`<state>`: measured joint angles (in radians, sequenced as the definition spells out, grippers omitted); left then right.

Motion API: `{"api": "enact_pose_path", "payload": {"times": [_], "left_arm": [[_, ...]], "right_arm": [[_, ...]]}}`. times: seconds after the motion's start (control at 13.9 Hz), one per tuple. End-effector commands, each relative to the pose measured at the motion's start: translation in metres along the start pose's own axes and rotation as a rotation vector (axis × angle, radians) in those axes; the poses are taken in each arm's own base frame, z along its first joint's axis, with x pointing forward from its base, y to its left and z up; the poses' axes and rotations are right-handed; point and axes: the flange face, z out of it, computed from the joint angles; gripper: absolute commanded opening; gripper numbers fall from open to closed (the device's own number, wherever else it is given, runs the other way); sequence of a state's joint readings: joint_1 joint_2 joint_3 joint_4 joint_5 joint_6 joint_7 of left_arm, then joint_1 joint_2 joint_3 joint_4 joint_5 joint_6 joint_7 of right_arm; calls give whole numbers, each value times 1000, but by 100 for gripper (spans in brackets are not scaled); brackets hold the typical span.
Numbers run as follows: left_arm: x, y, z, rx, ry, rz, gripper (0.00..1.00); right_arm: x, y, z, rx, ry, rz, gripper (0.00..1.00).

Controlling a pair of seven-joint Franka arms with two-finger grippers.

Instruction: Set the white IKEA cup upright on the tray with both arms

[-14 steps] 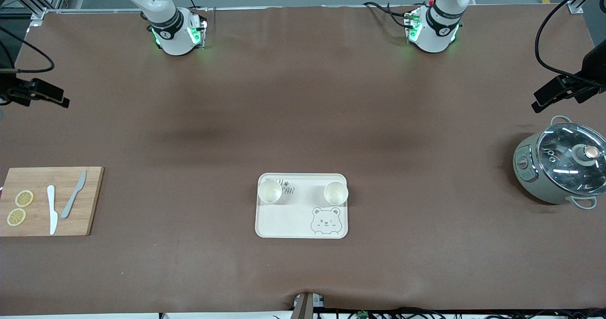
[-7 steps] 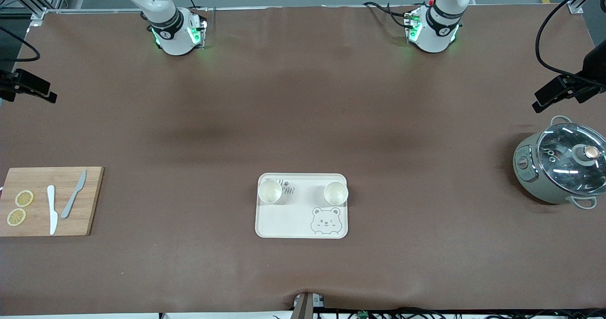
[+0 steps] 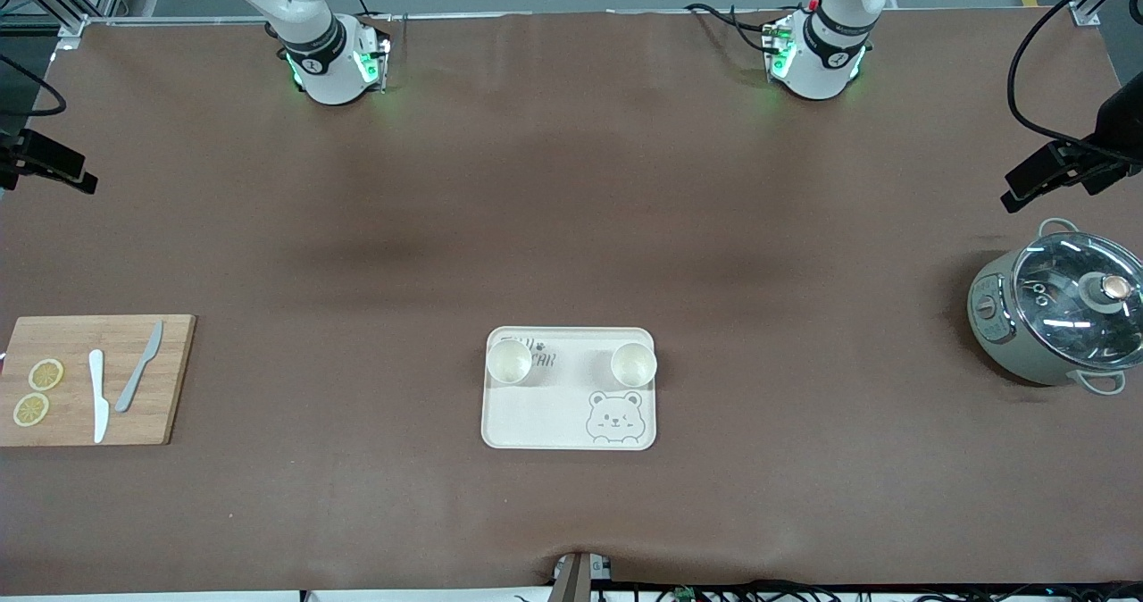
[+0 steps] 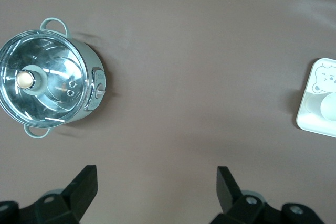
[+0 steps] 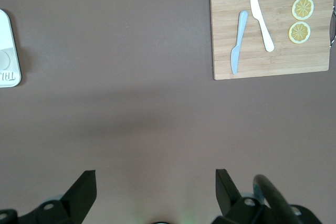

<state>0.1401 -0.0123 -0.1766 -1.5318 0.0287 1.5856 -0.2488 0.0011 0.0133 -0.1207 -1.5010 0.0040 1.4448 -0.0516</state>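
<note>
Two cups (image 3: 509, 361) (image 3: 634, 364) stand upright at the tray's (image 3: 569, 432) 12 o'clock edge; left gripper (image 4: 156, 182) and right gripper (image 5: 156, 182), jaws wide and empty, hang over bare table (image 3: 571, 182)

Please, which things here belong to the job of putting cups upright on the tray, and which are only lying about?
Job:
- tray
- two cups, both upright on it
- left gripper, open over bare table near the pot
- right gripper, open over bare table

Lying about:
- cutting board
- two knives
- lemon slices
- pot
</note>
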Motion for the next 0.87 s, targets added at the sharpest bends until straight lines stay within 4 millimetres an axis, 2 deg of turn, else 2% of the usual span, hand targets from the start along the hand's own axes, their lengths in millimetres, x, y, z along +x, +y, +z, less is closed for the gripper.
{"api": "enact_pose_path", "payload": {"times": [0.0, 0.65, 0.79], "left_arm": [[-2, -1, -8, 1, 6, 14, 100], [-1, -3, -5, 15, -1, 13, 100], [0, 4, 1, 17, -11, 27, 100]], "right_arm": [[-7, -1, -3, 1, -6, 1, 100], [-9, 2, 1, 6, -32, 10, 100], [-9, 2, 1, 6, -32, 10, 100]]}}
